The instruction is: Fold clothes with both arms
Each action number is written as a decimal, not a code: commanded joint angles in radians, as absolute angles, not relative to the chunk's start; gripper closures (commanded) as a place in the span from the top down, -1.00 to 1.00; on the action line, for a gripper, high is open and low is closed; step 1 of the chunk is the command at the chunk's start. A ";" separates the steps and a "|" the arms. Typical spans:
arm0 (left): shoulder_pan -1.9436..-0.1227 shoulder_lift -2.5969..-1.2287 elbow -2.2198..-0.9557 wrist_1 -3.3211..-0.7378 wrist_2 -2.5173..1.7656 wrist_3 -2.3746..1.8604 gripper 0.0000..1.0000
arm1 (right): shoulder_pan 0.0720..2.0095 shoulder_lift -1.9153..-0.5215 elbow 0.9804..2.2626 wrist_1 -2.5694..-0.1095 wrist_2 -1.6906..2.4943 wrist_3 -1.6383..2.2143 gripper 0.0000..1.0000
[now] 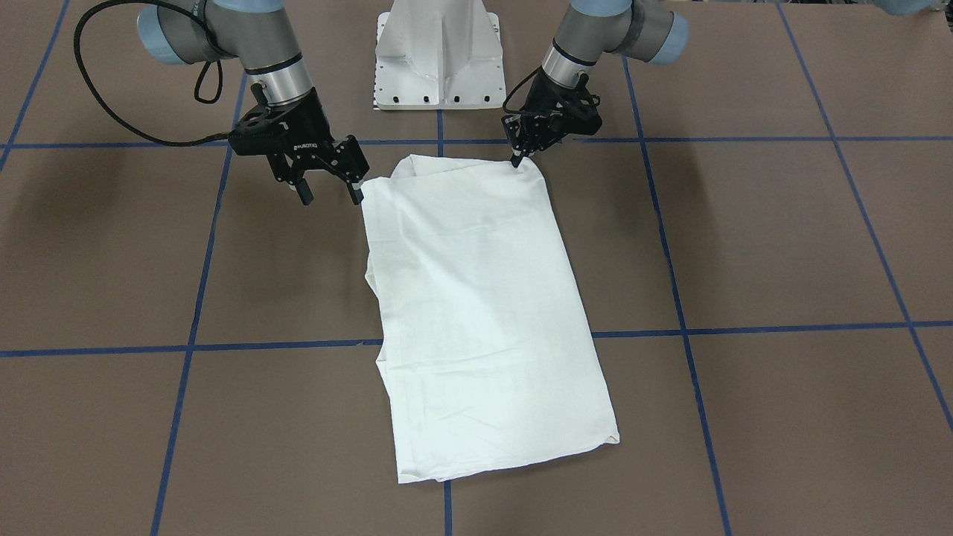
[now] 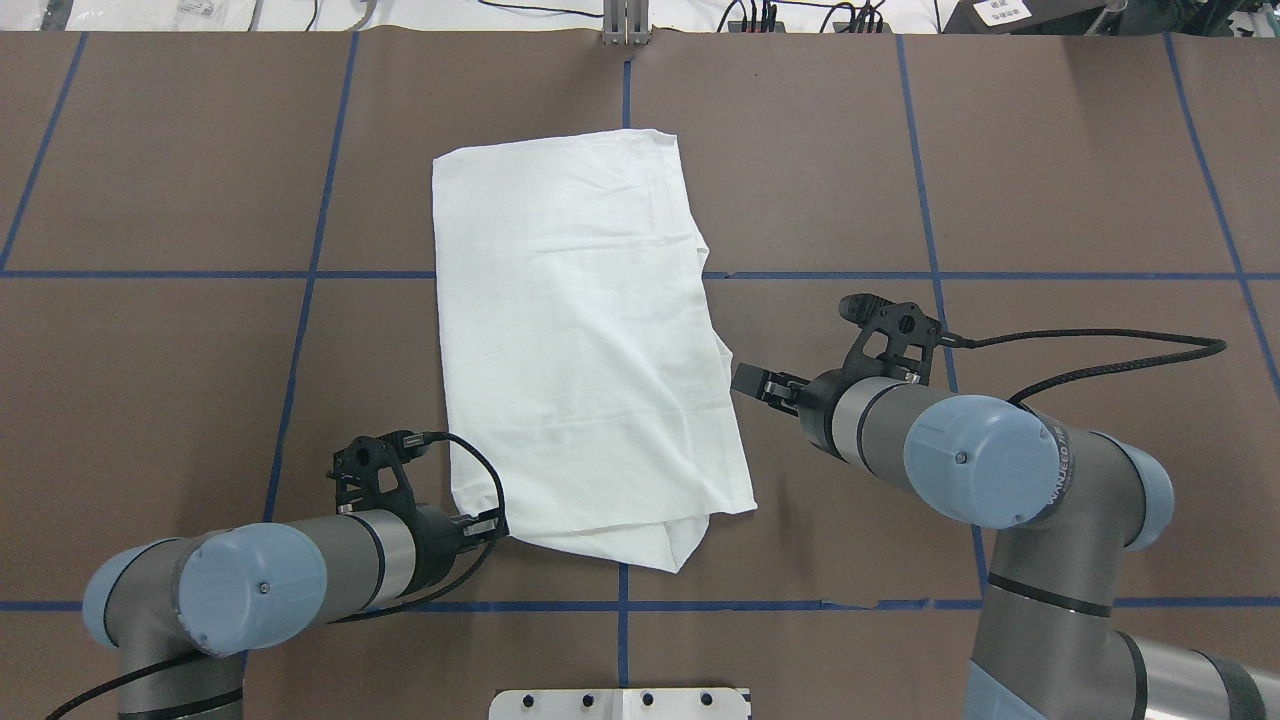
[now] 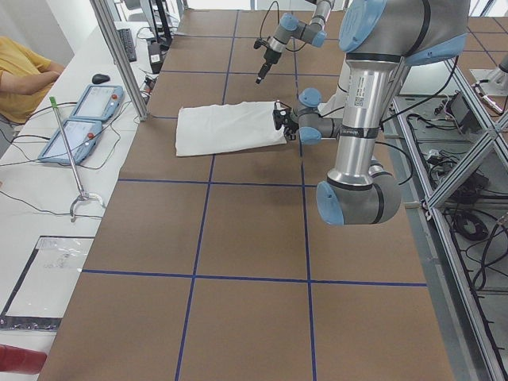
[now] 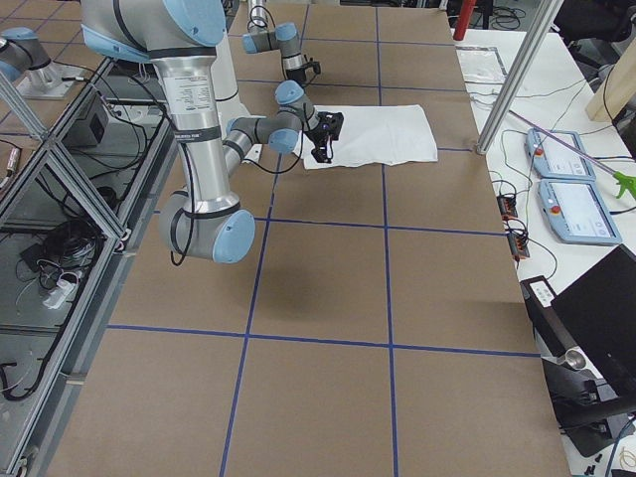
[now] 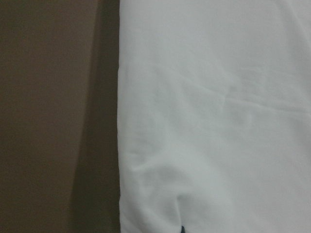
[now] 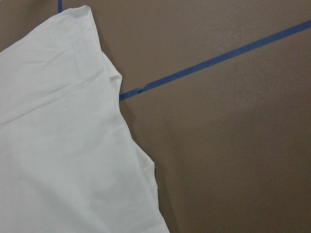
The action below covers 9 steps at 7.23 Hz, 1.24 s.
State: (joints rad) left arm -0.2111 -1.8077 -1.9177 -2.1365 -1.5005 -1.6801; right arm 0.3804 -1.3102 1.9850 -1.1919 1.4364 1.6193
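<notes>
White shirt lay folded long, mid table. At one robot-side corner the left claw looked pinched shut on it; the right claw gaped wide, empty, just beside the other corner. Risk: a one-sided lift would skew the fold

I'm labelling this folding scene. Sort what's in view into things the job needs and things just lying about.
For the job:
shirt
left gripper, at the shirt's corner
right gripper, beside the shirt's edge

Lying about:
white base
blue tape lines
control tablets
</notes>
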 commanded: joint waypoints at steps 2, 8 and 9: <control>-0.222 -1.799 -1.919 -2.135 -1.500 -1.678 0.48 | 0.380 -1.310 1.985 -1.192 1.436 1.620 1.00; -0.245 -1.784 -1.927 -2.129 -1.506 -1.612 0.51 | 0.380 -1.310 1.985 -1.192 1.436 1.620 1.00; -0.245 -1.784 -1.918 -2.129 -1.505 -1.612 0.51 | 0.380 -1.309 1.985 -1.192 1.436 1.621 1.00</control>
